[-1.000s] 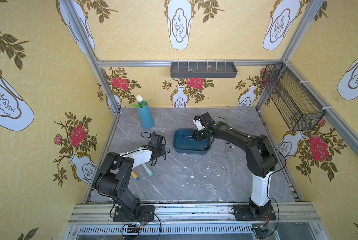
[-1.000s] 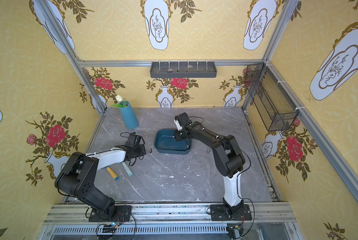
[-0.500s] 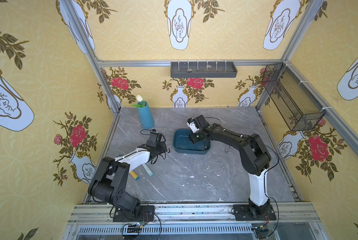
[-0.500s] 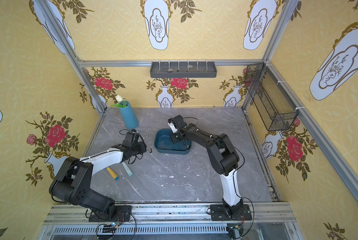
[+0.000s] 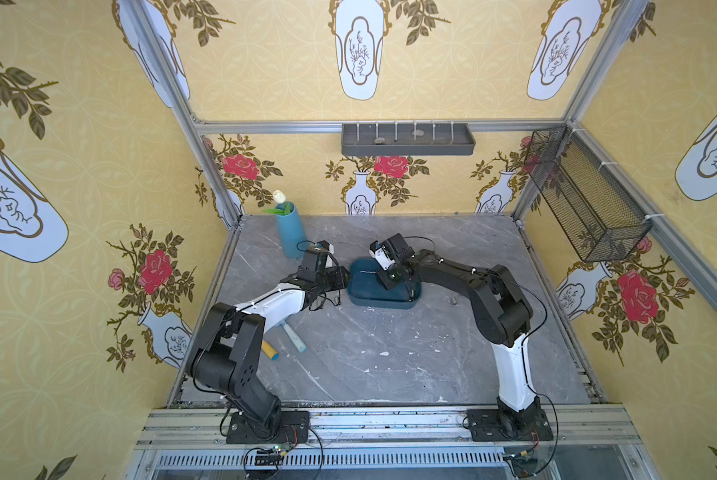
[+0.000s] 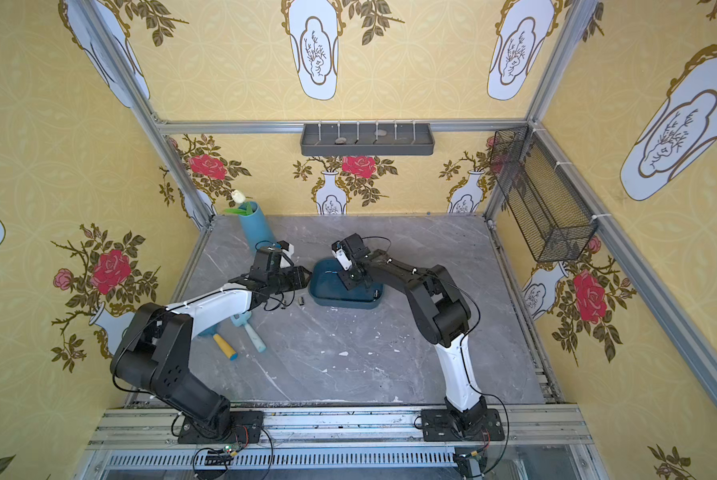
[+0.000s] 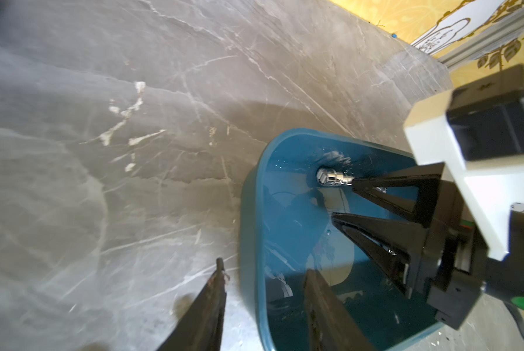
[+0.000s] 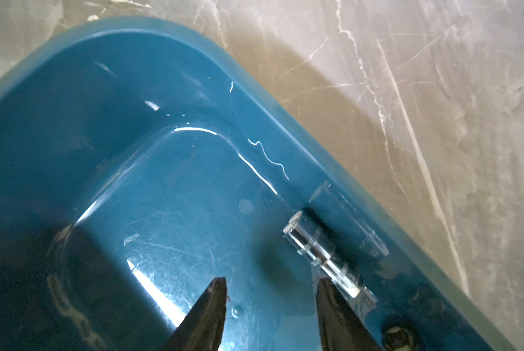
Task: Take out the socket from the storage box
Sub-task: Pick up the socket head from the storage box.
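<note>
The storage box [image 5: 390, 302] [image 6: 340, 301] is a shallow dark teal tub on the grey marble table. The socket [image 8: 314, 246] [image 7: 333, 177], a small chrome cylinder, lies inside against the tub's wall. My right gripper [image 8: 271, 284] [image 5: 393, 277] [image 6: 354, 279] reaches down into the tub, open, with one fingertip right beside the socket and nothing between the jaws. My left gripper [image 7: 265, 267] [image 5: 344, 276] [image 6: 304, 274] is open at the tub's left end. It straddles the rim, one finger over the table and one inside the tub.
A blue vase [image 5: 290, 228] with a white flower stands at the back left. Two handled tools [image 5: 294, 337] lie under the left arm. A small dark piece [image 6: 301, 300] lies left of the tub. A grey divided tray [image 5: 406, 141] and a mesh basket [image 5: 585, 195] hang on the walls.
My left gripper has moved right to the tub's rim and opened. My right gripper has shifted left inside the tub and opened wider.
</note>
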Tool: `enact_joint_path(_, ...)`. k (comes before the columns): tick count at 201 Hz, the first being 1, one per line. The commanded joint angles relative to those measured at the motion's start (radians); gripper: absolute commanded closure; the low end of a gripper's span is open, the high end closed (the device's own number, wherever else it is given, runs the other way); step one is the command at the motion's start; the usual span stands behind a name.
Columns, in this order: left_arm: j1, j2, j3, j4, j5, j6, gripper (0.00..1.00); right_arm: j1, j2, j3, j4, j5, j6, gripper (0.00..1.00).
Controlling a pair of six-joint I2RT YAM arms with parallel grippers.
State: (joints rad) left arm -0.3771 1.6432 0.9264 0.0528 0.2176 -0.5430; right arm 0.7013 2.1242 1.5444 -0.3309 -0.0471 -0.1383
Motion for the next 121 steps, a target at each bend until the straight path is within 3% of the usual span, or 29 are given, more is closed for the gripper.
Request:
enact_joint_path(1,0.001,0.044,0.028,0.033,0.058,0.025,0.54,0.004,0.016,0.019,0.038,0.006,-0.025,0.46)
enact_joint_path(121,0.001,0.182,0.109,0.025,0.091,0.076,0.57,0.009,0.074,0.065,0.022,-0.023,-0.045,0.40)
